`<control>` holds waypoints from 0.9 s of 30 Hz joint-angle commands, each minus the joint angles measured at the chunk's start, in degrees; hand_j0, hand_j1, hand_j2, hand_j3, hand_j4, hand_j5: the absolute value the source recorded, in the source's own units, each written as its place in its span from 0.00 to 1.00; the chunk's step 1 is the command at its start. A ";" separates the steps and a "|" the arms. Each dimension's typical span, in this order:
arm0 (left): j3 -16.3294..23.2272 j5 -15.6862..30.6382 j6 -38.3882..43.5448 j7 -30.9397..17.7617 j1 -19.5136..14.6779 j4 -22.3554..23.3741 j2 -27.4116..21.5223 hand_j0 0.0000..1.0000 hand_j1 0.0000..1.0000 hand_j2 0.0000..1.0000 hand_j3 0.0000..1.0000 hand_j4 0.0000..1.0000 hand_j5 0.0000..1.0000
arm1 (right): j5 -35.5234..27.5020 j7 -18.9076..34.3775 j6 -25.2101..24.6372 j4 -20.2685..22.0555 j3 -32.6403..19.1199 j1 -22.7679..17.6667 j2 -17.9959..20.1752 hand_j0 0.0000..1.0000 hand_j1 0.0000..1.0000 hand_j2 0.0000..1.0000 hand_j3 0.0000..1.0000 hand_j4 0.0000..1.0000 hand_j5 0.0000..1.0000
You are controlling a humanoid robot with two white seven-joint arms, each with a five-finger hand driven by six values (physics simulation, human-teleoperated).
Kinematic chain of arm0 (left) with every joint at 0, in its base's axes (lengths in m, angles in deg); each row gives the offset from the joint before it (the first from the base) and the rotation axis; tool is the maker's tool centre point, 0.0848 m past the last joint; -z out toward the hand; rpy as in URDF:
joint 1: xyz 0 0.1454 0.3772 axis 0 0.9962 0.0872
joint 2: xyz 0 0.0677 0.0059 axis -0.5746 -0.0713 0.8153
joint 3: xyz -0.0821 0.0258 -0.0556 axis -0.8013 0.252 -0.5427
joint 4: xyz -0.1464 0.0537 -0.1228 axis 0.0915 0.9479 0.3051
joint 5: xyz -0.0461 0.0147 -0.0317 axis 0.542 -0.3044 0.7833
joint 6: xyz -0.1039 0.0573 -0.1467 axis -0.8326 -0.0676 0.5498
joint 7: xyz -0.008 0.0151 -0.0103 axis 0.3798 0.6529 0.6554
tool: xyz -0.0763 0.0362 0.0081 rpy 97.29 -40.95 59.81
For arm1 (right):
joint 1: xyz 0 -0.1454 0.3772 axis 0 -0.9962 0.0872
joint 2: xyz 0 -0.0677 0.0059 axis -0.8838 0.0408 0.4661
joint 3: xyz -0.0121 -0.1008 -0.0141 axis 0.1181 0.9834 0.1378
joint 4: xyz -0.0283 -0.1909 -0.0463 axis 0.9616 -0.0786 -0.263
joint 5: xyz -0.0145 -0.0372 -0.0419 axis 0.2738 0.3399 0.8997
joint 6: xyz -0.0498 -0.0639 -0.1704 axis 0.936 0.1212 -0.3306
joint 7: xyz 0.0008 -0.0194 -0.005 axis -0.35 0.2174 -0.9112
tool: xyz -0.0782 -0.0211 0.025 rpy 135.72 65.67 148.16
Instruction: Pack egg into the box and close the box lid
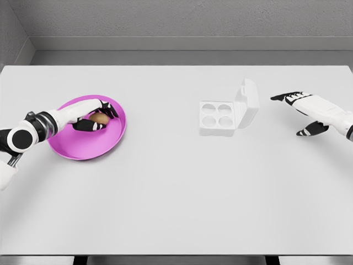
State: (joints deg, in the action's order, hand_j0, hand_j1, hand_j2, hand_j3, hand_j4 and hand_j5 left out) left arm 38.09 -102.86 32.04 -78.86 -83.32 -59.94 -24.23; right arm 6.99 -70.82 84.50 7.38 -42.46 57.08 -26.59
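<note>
A brown egg (pixel 99 117) lies on a magenta plate (pixel 83 144) at the left of the table. My left hand (pixel 97 116) reaches over the plate with its fingers curled around the egg, which still rests on the plate. A white egg box (pixel 218 116) with several round wells sits right of centre, its lid (pixel 247 102) standing open on the right side. My right hand (pixel 300 113) hovers to the right of the box, fingers spread and holding nothing.
The white table (pixel 176 193) stretches wide in front of the plate and box. Its back edge is separated from a grey wall by a strip of floor.
</note>
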 commanded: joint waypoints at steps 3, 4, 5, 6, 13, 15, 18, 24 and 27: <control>-0.03 0.11 -0.24 -0.02 0.00 -0.41 -0.05 0.44 0.44 0.44 0.44 0.44 0.44 | -0.29 -0.03 -0.01 0.02 -0.05 0.00 0.07 1.00 1.00 1.00 1.00 1.00 1.00; -0.03 0.11 -0.24 -0.02 0.00 -0.41 -0.06 0.44 0.44 0.44 0.44 0.44 0.44 | -0.29 -0.03 -0.02 0.02 -0.05 -0.09 0.07 1.00 1.00 1.00 1.00 1.00 1.00; -0.03 0.11 -0.24 -0.02 0.00 -0.41 -0.14 0.44 0.44 0.44 0.44 0.44 0.44 | -0.29 -0.03 -0.10 0.02 -0.05 0.00 0.07 1.00 1.00 1.00 1.00 1.00 1.00; -0.12 0.11 -0.24 -0.02 0.00 -0.67 -0.14 0.43 0.43 0.43 0.43 0.43 0.43 | -0.29 -0.03 -0.01 0.02 -0.05 0.00 0.07 1.00 1.00 1.00 1.00 1.00 1.00; -0.03 0.37 -0.24 -0.02 -0.09 -2.78 -1.02 0.36 0.36 0.36 0.36 0.36 0.36 | -0.29 -0.03 -0.02 0.02 -0.05 -0.09 0.07 1.00 1.00 1.00 1.00 1.00 1.00; -0.12 0.37 -0.24 -0.02 -0.09 -2.96 -1.02 0.35 0.35 0.35 0.35 0.35 0.35 | -0.29 -0.03 -0.02 0.02 -0.05 0.00 0.07 1.00 1.00 1.00 1.00 1.00 1.00; -0.12 0.46 -0.24 -0.02 -0.09 -3.75 -1.55 0.35 0.35 0.35 0.35 0.35 0.35 | -0.29 -0.03 -0.01 0.02 -0.05 0.00 0.07 1.00 1.00 1.00 1.00 1.00 1.00; -0.73 0.55 -0.24 -0.02 -0.18 -5.07 -1.46 0.34 0.34 0.34 0.34 0.34 0.34 | -0.29 -0.03 -0.01 0.02 -0.05 -0.09 0.16 1.00 1.00 1.00 1.00 1.00 1.00; -1.53 0.55 -0.24 -0.02 -0.09 -4.98 -1.37 0.34 0.34 0.34 0.34 0.34 0.34 | -0.29 -0.03 -0.01 0.11 0.03 -0.09 0.16 1.00 1.00 1.00 1.00 1.00 1.00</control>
State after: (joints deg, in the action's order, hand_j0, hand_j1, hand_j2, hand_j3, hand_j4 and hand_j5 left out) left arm 36.91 -102.43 31.80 -78.92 -83.40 -64.79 -25.60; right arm 6.99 -70.82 84.52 7.43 -42.43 56.99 -26.51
